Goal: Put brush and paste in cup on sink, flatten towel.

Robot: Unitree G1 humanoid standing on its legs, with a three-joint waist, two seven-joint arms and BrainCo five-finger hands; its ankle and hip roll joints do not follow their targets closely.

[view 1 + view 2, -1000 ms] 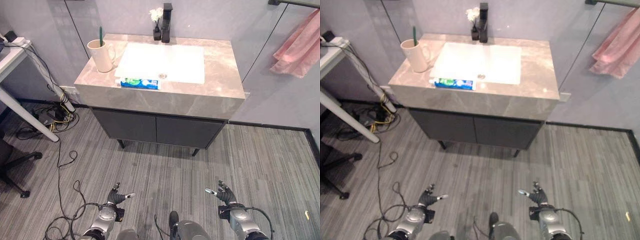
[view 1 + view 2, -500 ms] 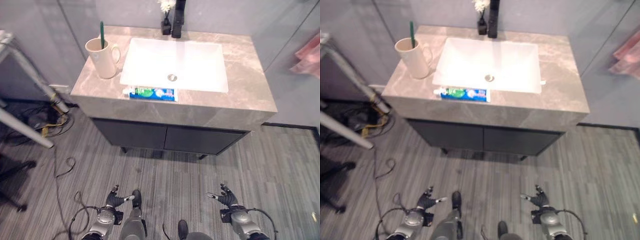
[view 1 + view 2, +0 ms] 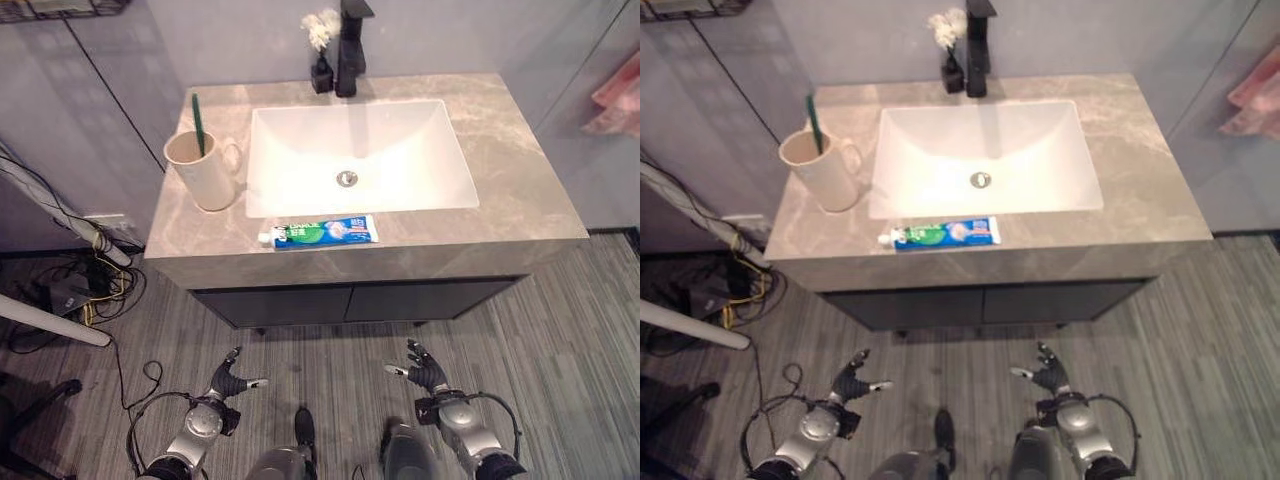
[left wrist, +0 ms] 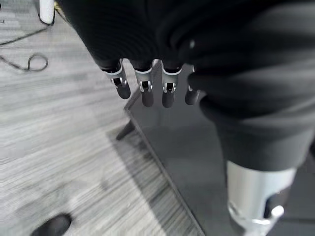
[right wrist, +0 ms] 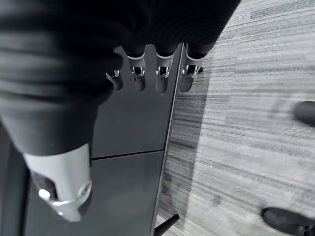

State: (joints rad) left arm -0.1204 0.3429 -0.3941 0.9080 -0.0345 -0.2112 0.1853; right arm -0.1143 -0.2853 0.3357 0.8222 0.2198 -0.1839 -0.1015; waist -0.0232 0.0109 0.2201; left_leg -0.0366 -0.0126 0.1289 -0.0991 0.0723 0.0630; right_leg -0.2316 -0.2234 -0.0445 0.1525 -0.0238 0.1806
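Left hand (image 3: 232,381) and right hand (image 3: 428,375) hang low, fingers relaxed.

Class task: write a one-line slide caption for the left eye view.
Toothpaste lies beside the basin, toothbrush already in the cup.

Camera nearer the sink (image 3: 360,160), objects unmoved

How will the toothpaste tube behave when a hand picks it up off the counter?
The toothpaste tube lies flat near the counter's front edge, so it probably won't roll. It looks soft-walled, so it may dent under a squeeze. Its glossy skin could slip.
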